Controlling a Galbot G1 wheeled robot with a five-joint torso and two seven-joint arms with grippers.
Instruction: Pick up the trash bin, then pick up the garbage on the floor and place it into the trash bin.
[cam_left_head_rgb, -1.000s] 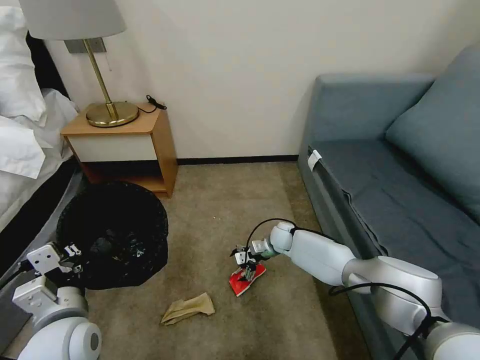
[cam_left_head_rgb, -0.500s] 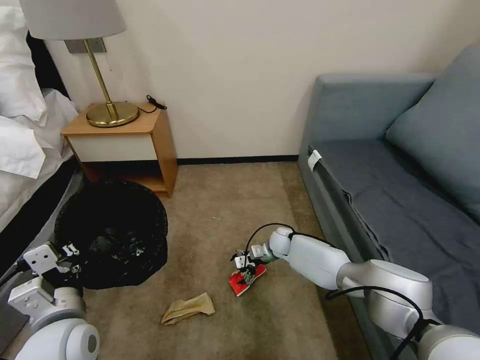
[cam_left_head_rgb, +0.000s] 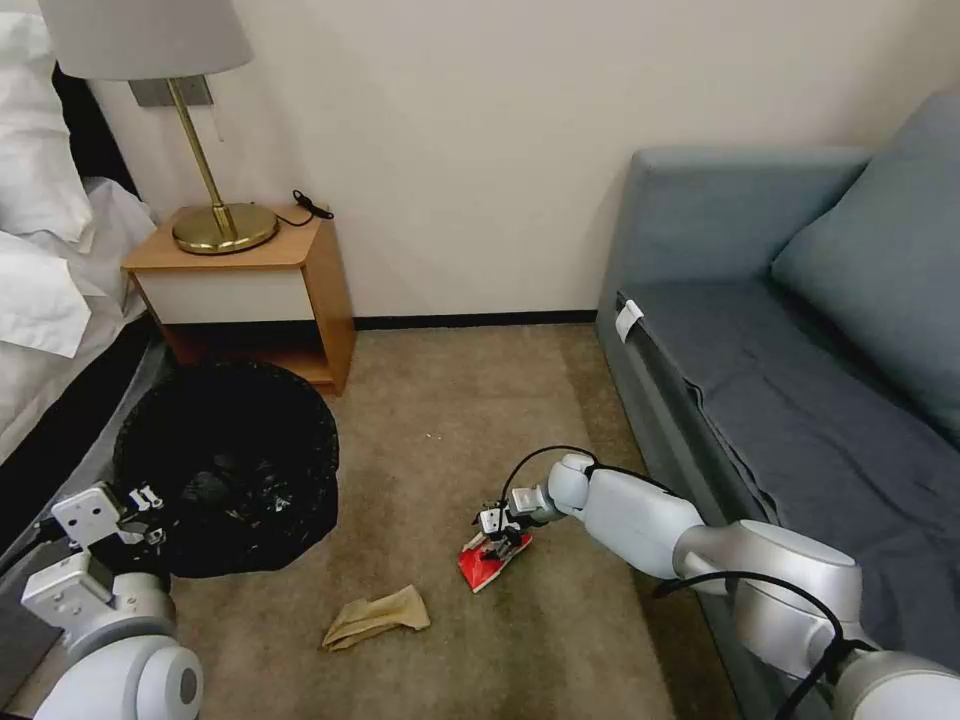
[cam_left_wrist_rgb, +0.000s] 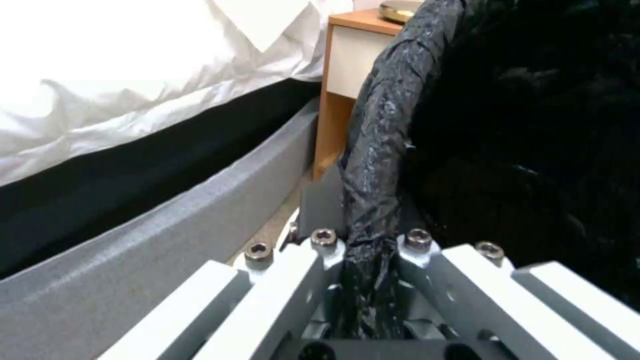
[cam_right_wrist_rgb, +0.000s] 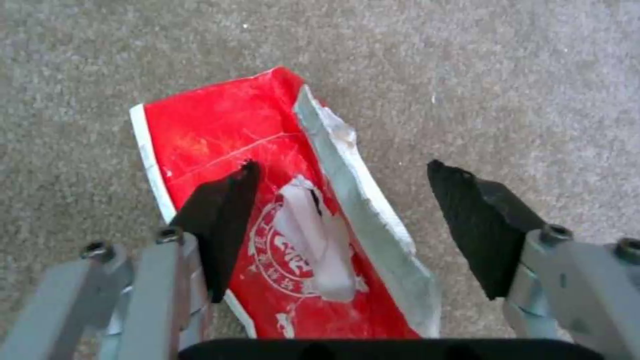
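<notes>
Right pincer is low over the carpet with its black pads spread wide apart, straddling the flat red snack packet with the torn silver edge; one pad sits over the packet's printed face, the other over bare carpet beside it, and whether either pad touches the packet can't be told. From the head camera, that right pincer is at the upper end of the red packet, which lies on the beige carpet just in front of the grey-blue sofa. A crumpled brown paper bag lies on the carpet nearby, to the left of the packet and apart from it. Over on the left, the left pincer is clamped on the rim of the round trash bin with the crinkly black plastic liner, the bag bunched between its jaws. The head camera has the left pincer at the near edge of that bin, which sits beside the wooden bedside table carrying a brass lamp, with the white-sheeted bed along the left.
</notes>
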